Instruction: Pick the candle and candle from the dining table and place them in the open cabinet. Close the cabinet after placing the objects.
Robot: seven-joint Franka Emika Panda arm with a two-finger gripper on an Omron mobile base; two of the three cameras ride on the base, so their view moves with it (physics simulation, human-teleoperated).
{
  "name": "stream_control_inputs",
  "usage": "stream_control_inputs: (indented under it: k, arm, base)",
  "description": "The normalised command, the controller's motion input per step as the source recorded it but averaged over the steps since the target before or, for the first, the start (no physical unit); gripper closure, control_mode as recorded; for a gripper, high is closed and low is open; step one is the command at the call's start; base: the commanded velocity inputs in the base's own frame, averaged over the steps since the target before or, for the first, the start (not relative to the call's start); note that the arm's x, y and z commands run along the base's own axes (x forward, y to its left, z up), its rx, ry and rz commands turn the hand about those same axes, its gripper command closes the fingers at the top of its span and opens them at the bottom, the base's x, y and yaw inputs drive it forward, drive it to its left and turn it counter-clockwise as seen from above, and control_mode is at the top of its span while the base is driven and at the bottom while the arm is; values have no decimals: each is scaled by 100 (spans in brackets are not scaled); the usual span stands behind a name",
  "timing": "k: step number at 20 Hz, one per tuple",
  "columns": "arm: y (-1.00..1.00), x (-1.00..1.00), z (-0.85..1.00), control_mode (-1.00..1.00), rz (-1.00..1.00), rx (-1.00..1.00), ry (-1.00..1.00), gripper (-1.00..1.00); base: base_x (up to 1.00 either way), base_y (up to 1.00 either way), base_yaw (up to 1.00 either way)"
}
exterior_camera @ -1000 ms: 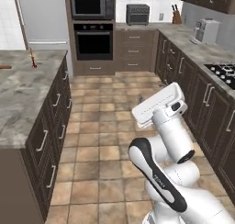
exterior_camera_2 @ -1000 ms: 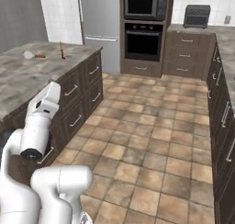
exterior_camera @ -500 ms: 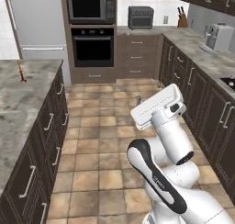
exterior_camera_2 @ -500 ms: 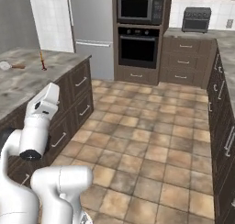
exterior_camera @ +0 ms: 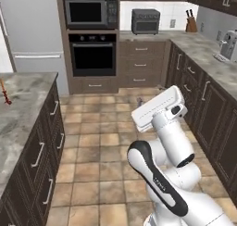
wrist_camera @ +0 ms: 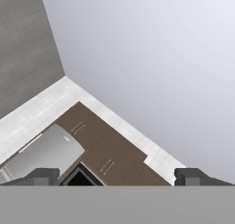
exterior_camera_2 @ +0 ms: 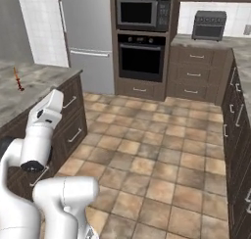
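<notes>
the gripper stood wide open and held nothing, its two dark fingertips far apart and aimed up at upper cabinets and ceiling. the thin orange taper candle stood upright on the dining table, well apart from the arm.

1. The surface at the left has a grey-brown marble pattern over dark brown drawer fronts.
2. The candle at the far left edge is orange with a dark red base.
3. The floor is tan and brown tile.
4. The fridge at the upper left is silver-grey.
5. The oven is black.
</notes>
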Motion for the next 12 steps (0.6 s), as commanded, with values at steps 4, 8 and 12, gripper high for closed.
stream_control_inputs:
  k: [4,8,12]
  arm:
    - [0,0,0,100,0,0,0,-100]
    - [0,0,0,100,0,0,0,-100]
    - [0,0,0,100,0,0,0,-100]
  base:
    - [100,-3,0]
    - [100,0,0]
    - [100,0,0]
